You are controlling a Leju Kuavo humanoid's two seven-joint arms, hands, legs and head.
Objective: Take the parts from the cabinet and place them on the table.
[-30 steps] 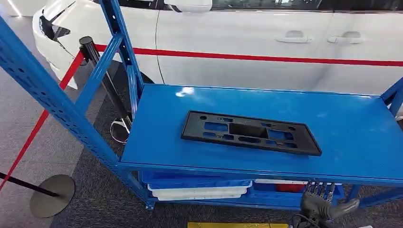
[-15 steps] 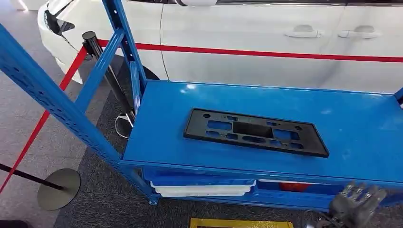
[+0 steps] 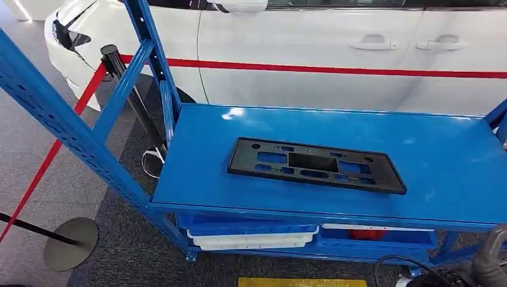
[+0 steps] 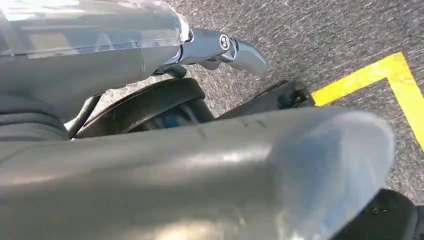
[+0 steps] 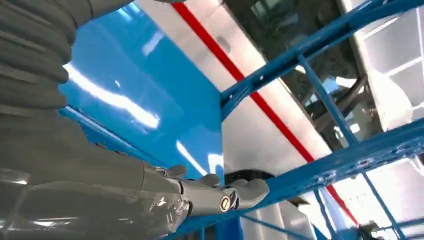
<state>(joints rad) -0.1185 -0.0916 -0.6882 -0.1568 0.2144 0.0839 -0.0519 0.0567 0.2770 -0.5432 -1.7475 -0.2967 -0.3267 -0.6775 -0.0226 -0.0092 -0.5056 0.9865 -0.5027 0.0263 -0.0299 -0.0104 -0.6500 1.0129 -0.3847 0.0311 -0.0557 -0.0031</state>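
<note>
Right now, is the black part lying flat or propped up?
Flat: the black part lies on the blue shelf, whole underside down, neither hand touching it.

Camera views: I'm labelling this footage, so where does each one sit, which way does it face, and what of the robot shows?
Head view: high on the body, looking forward and down at the blue shelf bearing the black part, a white car behind; the right arm enters at the lower corner.
Left wrist view: behind the hanging left hand, facing the carpet and yellow floor line.
Right wrist view: behind the right hand, facing up along the shelf and car.
Shared: head and right wrist both show shelf and car.
</note>
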